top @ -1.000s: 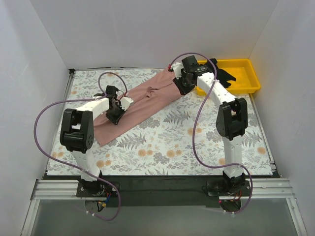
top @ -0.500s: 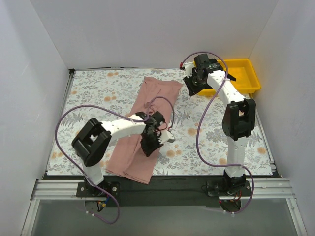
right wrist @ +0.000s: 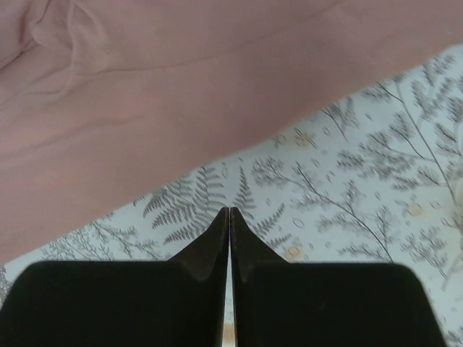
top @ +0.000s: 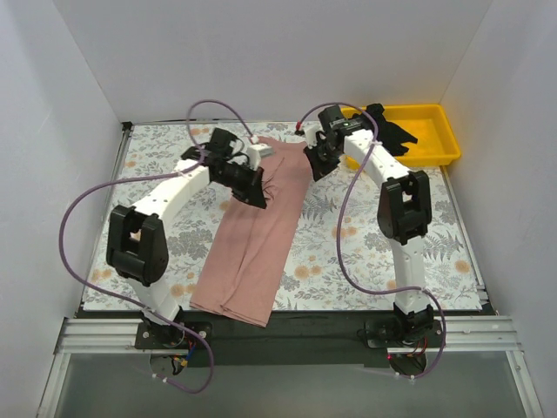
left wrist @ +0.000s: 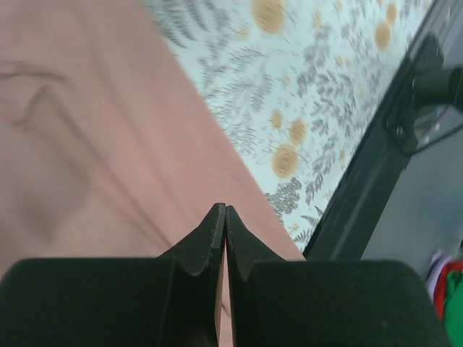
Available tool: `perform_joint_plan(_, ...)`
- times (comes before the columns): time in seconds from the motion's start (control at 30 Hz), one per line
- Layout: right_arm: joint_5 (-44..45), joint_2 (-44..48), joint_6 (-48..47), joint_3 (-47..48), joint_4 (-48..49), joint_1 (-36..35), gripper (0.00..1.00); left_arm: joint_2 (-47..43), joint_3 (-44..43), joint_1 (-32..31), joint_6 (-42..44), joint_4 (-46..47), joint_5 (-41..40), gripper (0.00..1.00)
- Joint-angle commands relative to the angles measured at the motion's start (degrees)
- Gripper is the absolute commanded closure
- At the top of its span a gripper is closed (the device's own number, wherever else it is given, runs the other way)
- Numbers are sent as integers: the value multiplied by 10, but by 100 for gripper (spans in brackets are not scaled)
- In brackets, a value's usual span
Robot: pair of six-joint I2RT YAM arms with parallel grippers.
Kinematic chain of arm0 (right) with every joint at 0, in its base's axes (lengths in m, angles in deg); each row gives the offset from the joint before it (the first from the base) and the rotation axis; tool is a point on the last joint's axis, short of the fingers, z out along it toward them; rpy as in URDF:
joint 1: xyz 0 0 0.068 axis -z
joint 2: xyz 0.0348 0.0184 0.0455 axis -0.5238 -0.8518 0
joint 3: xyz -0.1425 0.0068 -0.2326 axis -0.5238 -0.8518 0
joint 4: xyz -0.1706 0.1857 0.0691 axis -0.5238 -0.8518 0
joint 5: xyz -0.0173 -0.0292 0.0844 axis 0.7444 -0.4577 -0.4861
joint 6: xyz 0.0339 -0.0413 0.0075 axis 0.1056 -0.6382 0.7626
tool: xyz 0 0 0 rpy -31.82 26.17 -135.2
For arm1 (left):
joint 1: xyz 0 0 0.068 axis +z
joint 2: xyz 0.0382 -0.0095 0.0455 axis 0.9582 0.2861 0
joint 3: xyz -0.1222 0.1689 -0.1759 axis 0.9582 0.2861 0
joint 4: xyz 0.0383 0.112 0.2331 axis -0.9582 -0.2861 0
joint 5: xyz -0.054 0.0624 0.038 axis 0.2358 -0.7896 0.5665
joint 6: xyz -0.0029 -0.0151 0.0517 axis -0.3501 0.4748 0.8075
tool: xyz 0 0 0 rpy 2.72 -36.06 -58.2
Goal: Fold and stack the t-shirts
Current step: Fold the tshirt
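Note:
The dusty pink t-shirt (top: 252,244) lies folded into a long strip from the far middle of the table to its near edge. It also shows in the left wrist view (left wrist: 108,144) and the right wrist view (right wrist: 181,87). My left gripper (top: 255,193) (left wrist: 222,211) is shut and empty, well above the shirt's far part. My right gripper (top: 313,165) (right wrist: 229,211) is shut and empty over the floral cover, just beside the shirt's far right edge. The black t-shirt (top: 390,129) lies bunched in the yellow bin.
The yellow bin (top: 426,159) stands at the far right corner. The floral table cover (top: 374,252) spreads under everything. The black front rail of the table (left wrist: 376,166) shows in the left wrist view. White walls close in three sides.
The pink shirt swung from a diagonal to lie lengthwise towards the near edge. My left gripper moved from the shirt's near middle to its far part. My right gripper came back from the bin to the shirt's edge.

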Motion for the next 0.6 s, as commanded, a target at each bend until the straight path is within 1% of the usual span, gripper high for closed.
perform_joint_plan(0.0, 10, -35, 22, 50, 4, -42, 95, -72, 36, 77, -58, 57, 44, 100)
perform_joint_plan(0.13, 43, -85, 30, 76, 13, -66, 99, -102, 65, 135, -88, 90, 37, 100)
perform_joint_plan(0.3, 108, -135, 29, 95, 16, -81, 99, -113, 89, 194, -112, 97, 39, 99)
perform_joint_plan(0.37, 138, -155, 20, 101, 19, -83, 99, -116, 95, 203, -117, 101, 43, 98)
perform_joint_plan(0.4, 145, -159, 15, 99, 32, -84, 99, -117, 101, 209, -120, 101, 43, 98)
perform_joint_plan(0.47, 202, -168, -6, 92, 79, -87, 99, -112, 106, 211, -121, 99, 47, 96)
perform_joint_plan(0.5, 216, -174, -13, 97, 90, -90, 99, -110, 108, 212, -118, 97, 47, 96)
perform_joint_plan(0.53, 229, -192, -21, 107, 99, -91, 99, -107, 114, 212, -114, 96, 40, 96)
perform_joint_plan(0.57, 254, -202, -39, 146, 111, -91, 99, -107, 117, 213, -112, 98, 36, 96)
